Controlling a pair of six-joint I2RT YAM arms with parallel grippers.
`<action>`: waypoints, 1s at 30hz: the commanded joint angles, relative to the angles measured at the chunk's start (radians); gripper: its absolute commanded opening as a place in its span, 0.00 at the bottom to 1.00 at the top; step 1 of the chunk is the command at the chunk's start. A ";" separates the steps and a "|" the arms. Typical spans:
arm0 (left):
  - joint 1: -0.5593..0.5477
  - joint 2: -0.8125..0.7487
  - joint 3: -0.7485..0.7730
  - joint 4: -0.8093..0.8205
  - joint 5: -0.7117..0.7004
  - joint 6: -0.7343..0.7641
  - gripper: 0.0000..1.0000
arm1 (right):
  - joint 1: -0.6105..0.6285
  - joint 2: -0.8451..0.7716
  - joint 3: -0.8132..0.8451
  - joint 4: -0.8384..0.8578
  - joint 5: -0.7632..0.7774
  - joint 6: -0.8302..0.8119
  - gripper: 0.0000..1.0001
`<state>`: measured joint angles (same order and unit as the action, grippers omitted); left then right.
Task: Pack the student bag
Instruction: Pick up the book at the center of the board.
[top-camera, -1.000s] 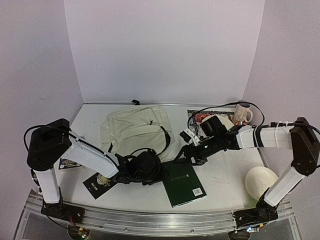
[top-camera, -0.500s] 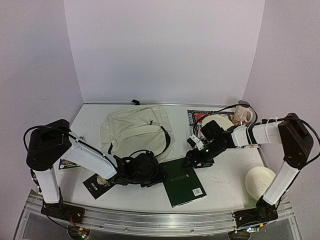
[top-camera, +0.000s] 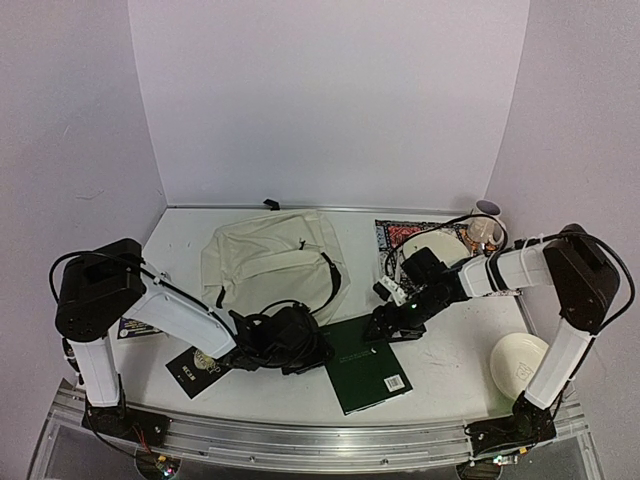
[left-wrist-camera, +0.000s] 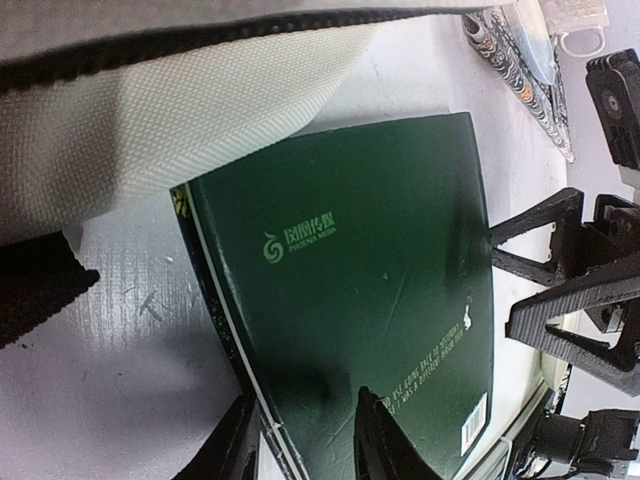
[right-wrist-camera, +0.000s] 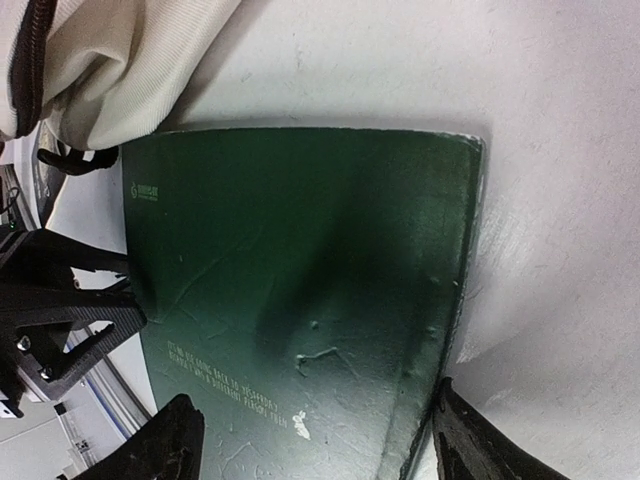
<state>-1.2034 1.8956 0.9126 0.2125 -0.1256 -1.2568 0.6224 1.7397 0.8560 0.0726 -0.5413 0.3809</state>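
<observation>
Two arms are flanking one dark green flat book with pale lettering (top-camera: 370, 368), which is lying on the white table (top-camera: 450, 345) just near-right of the large cream fabric backpack (top-camera: 265, 258).

Backpack is lying flat, left of centre toward the far side, with black straps trailing nearward. Cannot tell whether its zip is standing open.

Left gripper (left-wrist-camera: 305, 425) is sitting low at the book's left edge. Its jaws are standing partly apart and straddling that edge, clamping nothing.

Right gripper (right-wrist-camera: 312, 415) is hanging at the book's right edge with jaws spread wide, holding nothing. Contact with the cover is not discernible.

Small black booklet (top-camera: 198, 366) is lying near-left, also outside the bag.

Judging progress: packing is looking barely begun. Nothing is showing inside the bag, and the book is not yet lifted. Remaining steps are probably gripping the book, opening the bag, then sliding in the book and likely the booklet.
</observation>
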 joint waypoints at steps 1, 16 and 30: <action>-0.002 0.033 0.043 0.033 0.015 0.000 0.33 | 0.046 0.017 -0.022 0.077 -0.251 0.015 0.77; -0.002 -0.057 -0.074 0.162 -0.066 -0.045 0.32 | 0.122 -0.116 0.021 0.103 -0.404 0.040 0.71; -0.001 -0.073 -0.110 0.245 -0.052 -0.114 0.34 | 0.125 -0.117 0.041 0.110 -0.212 0.142 0.69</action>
<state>-1.1885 1.8393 0.7895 0.2996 -0.2729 -1.3253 0.7078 1.6218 0.8421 0.0265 -0.7266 0.4937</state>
